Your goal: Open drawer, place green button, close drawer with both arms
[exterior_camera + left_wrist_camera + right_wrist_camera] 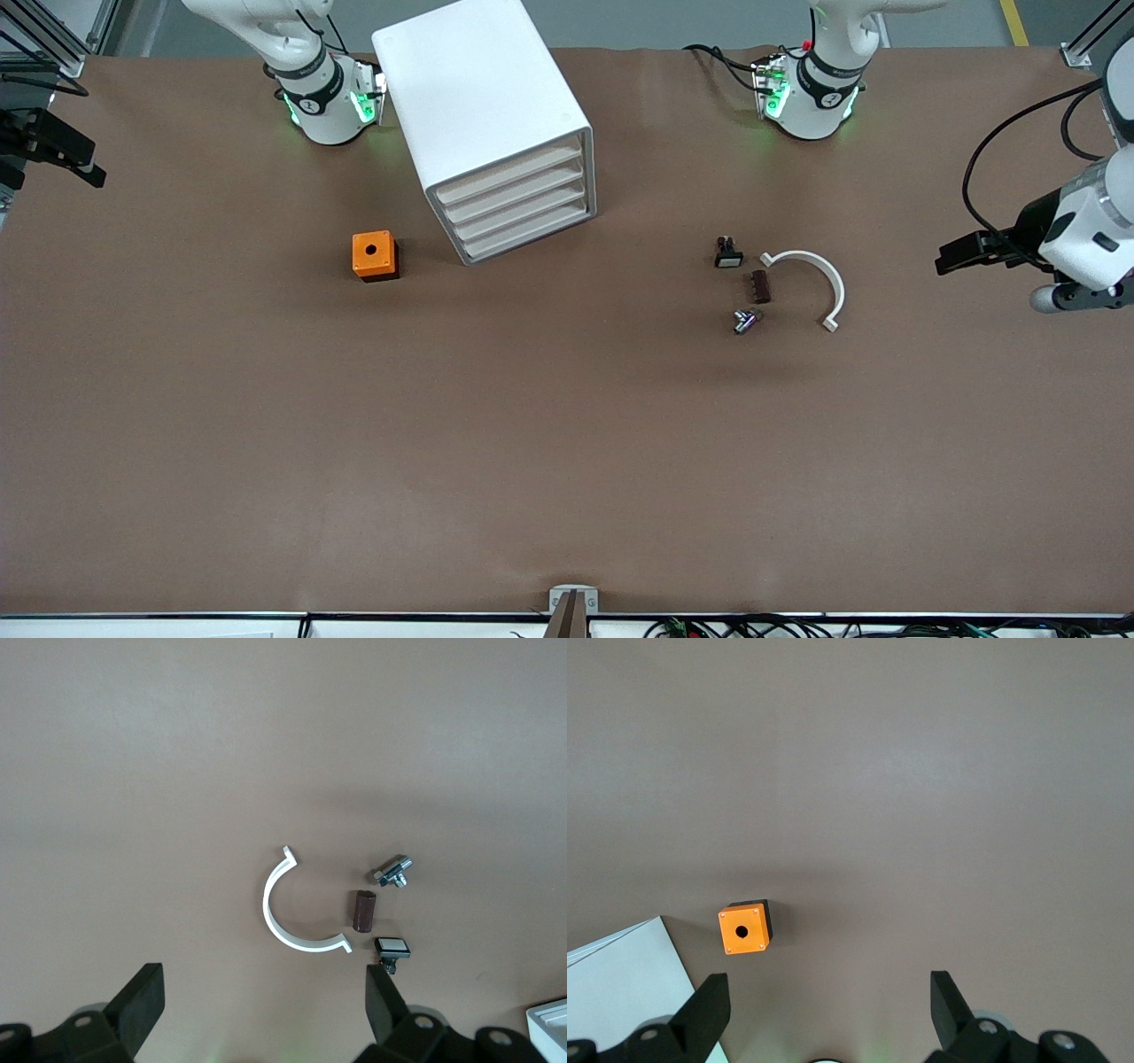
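The white cabinet (483, 106) stands near the right arm's base, and all four of its drawers are shut. The drawer (532, 237) is the lowest one. No green-capped button shows in any view. A small silvery-blue part (747, 321) lies nearest the front camera in a cluster of parts and also shows in the left wrist view (392, 873); I cannot tell what it is. My left gripper (264, 1014) is open and empty, high over the table by this cluster. My right gripper (829, 1014) is open and empty, high over the table near the orange box (744, 927).
A black button with a white cap (728, 253), a brown block (760, 286) and a white half ring (811, 282) lie in the cluster. The orange box with a round hole (374, 255) sits beside the cabinet. The left arm's wrist (1085, 226) hangs at the left arm's end of the table.
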You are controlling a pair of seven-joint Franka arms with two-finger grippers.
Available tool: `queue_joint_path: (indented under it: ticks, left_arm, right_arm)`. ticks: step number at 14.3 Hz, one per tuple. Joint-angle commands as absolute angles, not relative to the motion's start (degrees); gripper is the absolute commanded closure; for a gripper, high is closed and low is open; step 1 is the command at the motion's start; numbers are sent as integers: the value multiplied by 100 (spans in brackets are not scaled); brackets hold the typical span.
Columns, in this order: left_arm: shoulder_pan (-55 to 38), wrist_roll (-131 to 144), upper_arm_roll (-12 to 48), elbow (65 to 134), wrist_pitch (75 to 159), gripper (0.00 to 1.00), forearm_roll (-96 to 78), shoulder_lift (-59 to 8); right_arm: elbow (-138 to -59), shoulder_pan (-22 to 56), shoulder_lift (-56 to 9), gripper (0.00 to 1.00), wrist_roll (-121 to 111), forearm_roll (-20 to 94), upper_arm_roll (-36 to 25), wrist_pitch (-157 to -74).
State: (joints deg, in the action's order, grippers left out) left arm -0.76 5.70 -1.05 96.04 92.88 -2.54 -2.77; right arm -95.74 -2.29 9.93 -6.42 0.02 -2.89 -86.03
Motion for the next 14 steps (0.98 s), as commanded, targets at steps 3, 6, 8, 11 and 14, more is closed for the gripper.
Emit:
queue_joint_path:
  ticks: [3,6,8,11,14]
  left_arm:
    - [-18,527,18,9221,9237,0,-167,-123]
    - [-9,519,18,9150,9229,0,-167,-18]
    - [-9,510,18,9106,9229,0,-167,87]
    - [-9,484,18,9070,9168,0,-167,193]
    - [-17,553,44,9062,9053,0,-228,185]
  right_arm:
    - [-9677,-308,1125,0,-791,105,-237,-8745]
    - [-9677,-316,1125,0,-791,105,-246,-8745]
    - [-9677,-316,1125,0,-791,105,-246,-8728]
    - [-9677,-316,1125,0,-791,114,-255,-8745]
    - [-9677,-316,1125,0,-791,114,-255,-8745]
